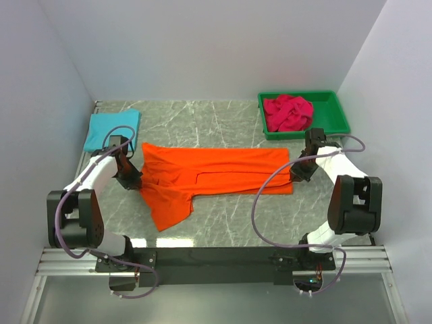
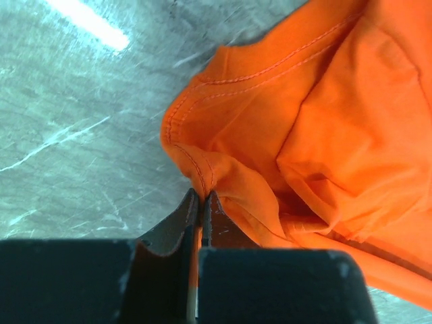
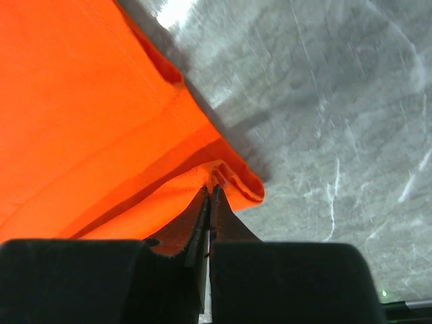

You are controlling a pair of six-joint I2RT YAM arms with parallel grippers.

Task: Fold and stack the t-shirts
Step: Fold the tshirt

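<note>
The bright orange t-shirt [image 1: 209, 177] lies stretched across the middle of the table, partly folded lengthwise, one sleeve hanging toward the near edge. My left gripper [image 1: 132, 179] is shut on its left edge; the left wrist view shows the hem [image 2: 202, 172] pinched between the jaws. My right gripper [image 1: 295, 174] is shut on its right edge; the right wrist view shows the cloth [image 3: 217, 177] pinched at the fingertips. The turquoise-blue t-shirt [image 1: 112, 129] lies folded at the far left. The crimson-pink t-shirt [image 1: 287, 113] is bunched in the bin.
A green plastic bin [image 1: 335, 118] stands at the far right. White walls close in the table on three sides. The grey marble tabletop [image 1: 223, 216] shows in front of the orange shirt.
</note>
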